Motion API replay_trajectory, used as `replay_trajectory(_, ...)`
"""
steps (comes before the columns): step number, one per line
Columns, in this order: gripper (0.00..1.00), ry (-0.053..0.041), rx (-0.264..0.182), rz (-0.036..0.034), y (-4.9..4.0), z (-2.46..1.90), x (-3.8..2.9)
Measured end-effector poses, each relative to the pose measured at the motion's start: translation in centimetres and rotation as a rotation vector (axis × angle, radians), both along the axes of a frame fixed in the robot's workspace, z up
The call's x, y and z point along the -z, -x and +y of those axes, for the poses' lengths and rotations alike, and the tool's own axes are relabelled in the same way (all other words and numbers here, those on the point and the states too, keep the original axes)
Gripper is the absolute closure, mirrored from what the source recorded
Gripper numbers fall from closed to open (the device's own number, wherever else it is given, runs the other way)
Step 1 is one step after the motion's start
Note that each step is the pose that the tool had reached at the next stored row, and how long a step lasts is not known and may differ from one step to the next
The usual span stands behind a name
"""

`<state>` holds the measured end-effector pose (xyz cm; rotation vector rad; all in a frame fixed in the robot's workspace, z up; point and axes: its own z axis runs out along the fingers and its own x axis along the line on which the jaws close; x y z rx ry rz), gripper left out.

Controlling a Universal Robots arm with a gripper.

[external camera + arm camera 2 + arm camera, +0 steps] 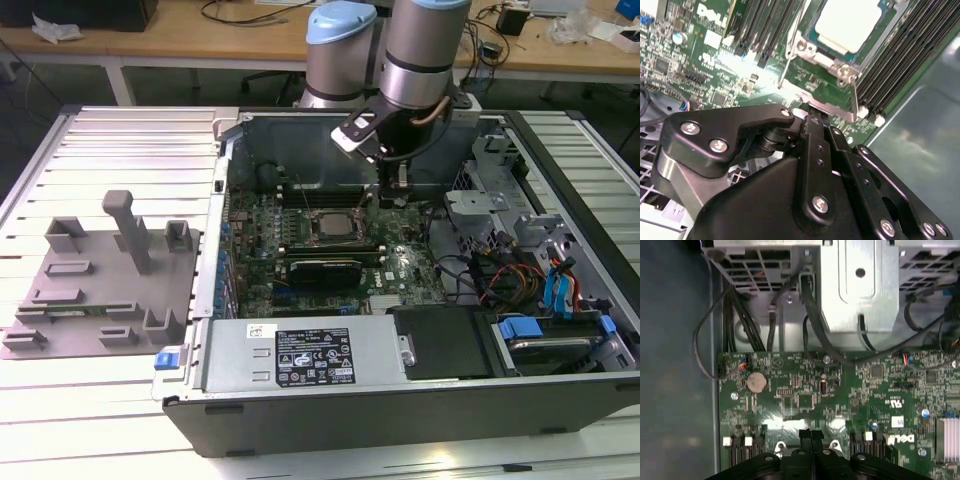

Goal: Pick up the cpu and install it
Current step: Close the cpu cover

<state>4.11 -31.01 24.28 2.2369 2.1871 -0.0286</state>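
Exterior view: open computer case [400, 425] lying on the slatted table [110, 140], motherboard [400, 265] exposed inside. Reaching down into the case, the arm [425, 50], with gripper [392, 195] low over the motherboard on the side toward the exterior view's right; contact not readable. Near the motherboard's middle, the socket frame [330, 226]. Well apart from the motherboard, outside the case on the exterior view's left, a grey fixture tray [100, 290]. Second wrist view: cpu [852, 22] seated flat on the motherboard [690, 65] inside the socket frame [801, 46], pale top up. Just beside it on the motherboard, the memory slots [910, 55]. Fingers of the gripper [812, 117] pressed together, nothing between them, tips at a metal tab [835, 107] of the frame; touching or just above, cannot tell. First wrist view: gripper [811, 434] fingers together, no gap, over the motherboard [805, 390]. On the motherboard near its edge, a coin cell [756, 382]; just past that edge, a metal drive cage [860, 285] and black cables [740, 325].
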Motion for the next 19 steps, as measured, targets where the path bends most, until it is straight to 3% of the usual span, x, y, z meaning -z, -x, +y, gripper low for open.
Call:
replay_trajectory(5, 0.89, 0.0000, 0.000, -0.0081, 1.42, 0.00, 0.00)
replay_trajectory(13, 0.89, -0.0003, 0.000, -0.0284, 4.04, 0.01, 0.01)
replay_trajectory(17, 0.89, 0.0009, 0.000, -0.0302, 4.17, 0.00, 0.00)
replay_trajectory(18, 0.89, 0.0013, 0.000, -0.0151, 4.16, 0.00, 0.02)
replay_trajectory(19, 0.89, 0.0027, 0.000, 0.0119, 4.15, 0.00, 0.05)
